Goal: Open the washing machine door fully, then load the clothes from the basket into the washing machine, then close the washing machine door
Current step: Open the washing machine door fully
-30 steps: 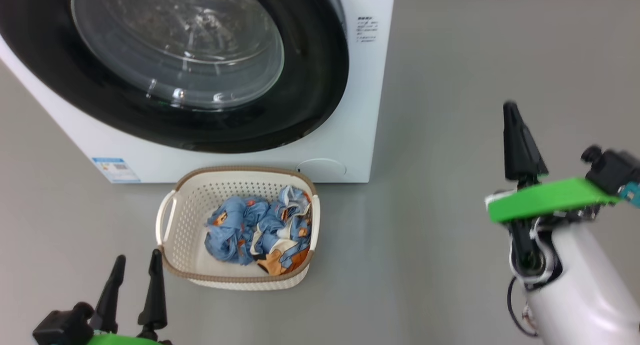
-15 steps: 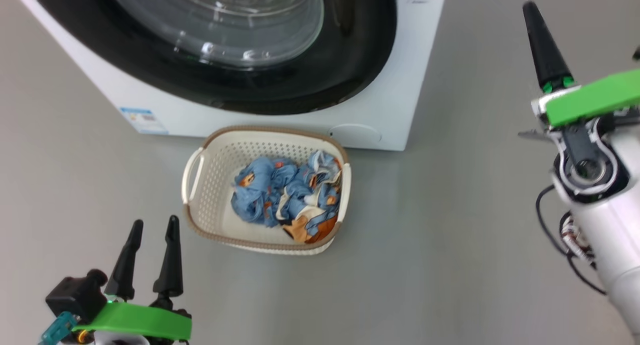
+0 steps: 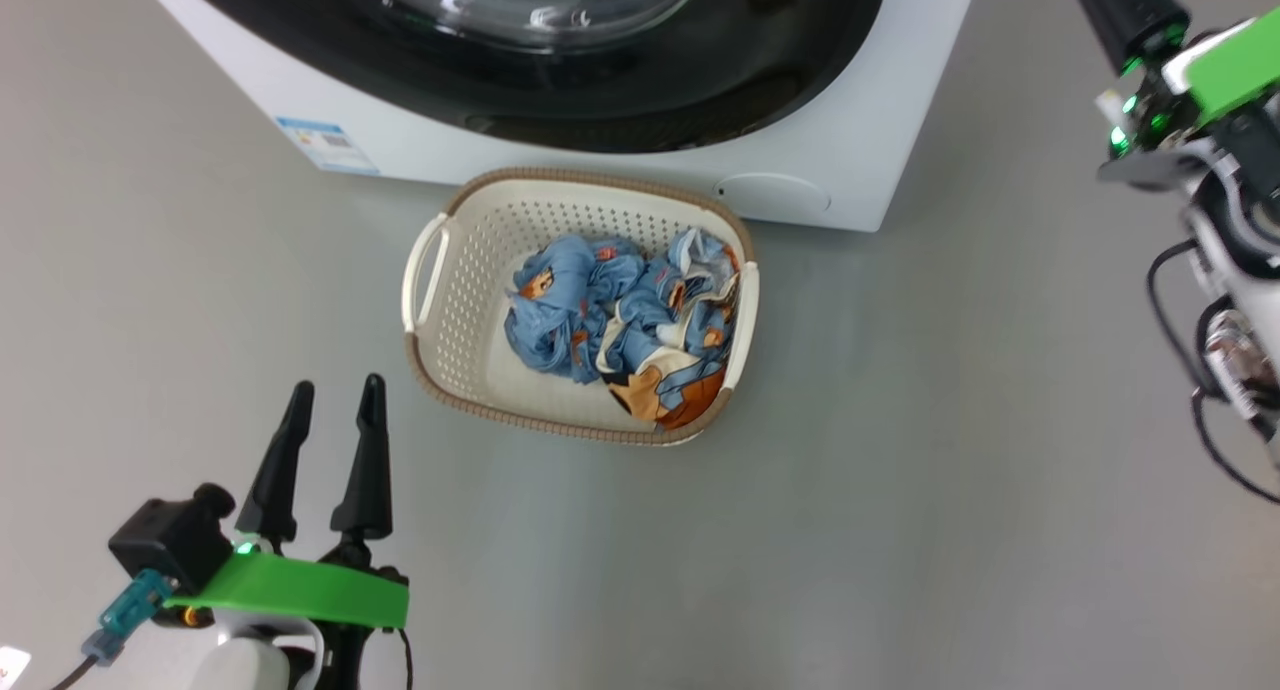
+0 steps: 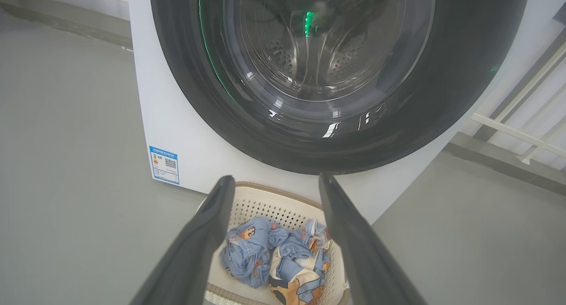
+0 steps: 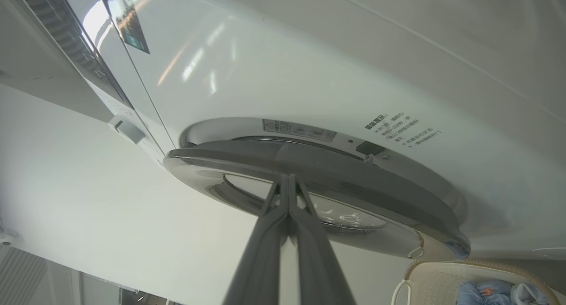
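Since a second ago the head camera is swinging, so the whole scene is sitting higher and further right, and the right gripper [image 5: 287, 177] is climbing towards the head view's top right corner, where the edge is cutting off its long dark fingers [image 3: 1125, 10]. In its own wrist view those fingers are pressing flat together with nothing between them, pointing at the rim of the large round washing machine door [image 3: 700, 100] with its glossy black ring; whether they are touching it is hard to tell. The door is standing slightly ajar from the big white boxy washing machine [image 3: 880, 120], its upper part out of the head view and the drum showing only dimly through the glass. On the grey floor just in front, the small cream-white perforated plastic basket [image 3: 470, 270] is holding the crumpled light-blue printed clothes [image 3: 600, 310]. The left gripper [image 3: 337, 382] is hovering near the basket's near left corner, spread wide and empty.
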`<state>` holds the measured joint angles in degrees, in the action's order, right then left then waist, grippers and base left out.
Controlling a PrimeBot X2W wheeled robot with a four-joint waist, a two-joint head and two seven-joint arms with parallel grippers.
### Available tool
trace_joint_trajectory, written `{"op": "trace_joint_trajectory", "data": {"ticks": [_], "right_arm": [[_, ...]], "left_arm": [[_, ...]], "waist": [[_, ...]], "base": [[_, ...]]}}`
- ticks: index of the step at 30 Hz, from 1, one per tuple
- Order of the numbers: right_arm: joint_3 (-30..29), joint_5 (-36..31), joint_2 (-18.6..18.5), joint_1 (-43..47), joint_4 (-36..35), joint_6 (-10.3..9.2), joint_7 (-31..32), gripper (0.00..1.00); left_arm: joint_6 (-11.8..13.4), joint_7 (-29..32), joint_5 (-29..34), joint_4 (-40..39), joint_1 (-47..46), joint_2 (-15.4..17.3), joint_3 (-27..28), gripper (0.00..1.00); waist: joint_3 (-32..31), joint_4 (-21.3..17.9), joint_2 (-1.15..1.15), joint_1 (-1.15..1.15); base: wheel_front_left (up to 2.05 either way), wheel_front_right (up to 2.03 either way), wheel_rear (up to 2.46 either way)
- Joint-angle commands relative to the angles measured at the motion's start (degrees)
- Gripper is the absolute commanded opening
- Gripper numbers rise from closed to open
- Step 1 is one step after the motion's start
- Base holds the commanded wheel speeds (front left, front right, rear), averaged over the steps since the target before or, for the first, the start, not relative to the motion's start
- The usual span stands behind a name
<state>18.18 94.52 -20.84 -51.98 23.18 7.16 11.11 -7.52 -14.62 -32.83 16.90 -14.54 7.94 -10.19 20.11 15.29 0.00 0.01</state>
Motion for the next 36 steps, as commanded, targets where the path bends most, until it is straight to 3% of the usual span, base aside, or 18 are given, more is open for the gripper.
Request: {"op": "trace_joint_trajectory", "data": {"ticks": [1, 13, 36], "right_arm": [[-0.81, 1.27, -0.30, -2.02, -0.69, 0.33, 1.85, 0.00], [-3.66, 3.29, -0.62, -10.97, 3.96, 0.33, 14.35, 0.00], [-1.15, -2.66, 2.48, -21.25, 8.92, 0.33, 19.24, 0.00]], "left_arm": [[0.03, -0.38, -0.54, -0.78, -1.75, 1.20, 1.43, 1.00], [0.03, -0.38, -1.86, -1.04, -4.73, 0.72, -0.93, 1.00], [0.03, -0.38, -3.61, -1.47, -8.72, -0.39, -3.41, 1.00]], "waist": [[1.87, 1.31, 0.00, -0.01], [6.64, 3.42, 0.00, -0.01], [12.35, 6.65, 0.00, -0.01]], "base": [[0.00, 0.00, 0.00], [0.00, 0.00, 0.00], [0.00, 0.00, 0.00]]}}
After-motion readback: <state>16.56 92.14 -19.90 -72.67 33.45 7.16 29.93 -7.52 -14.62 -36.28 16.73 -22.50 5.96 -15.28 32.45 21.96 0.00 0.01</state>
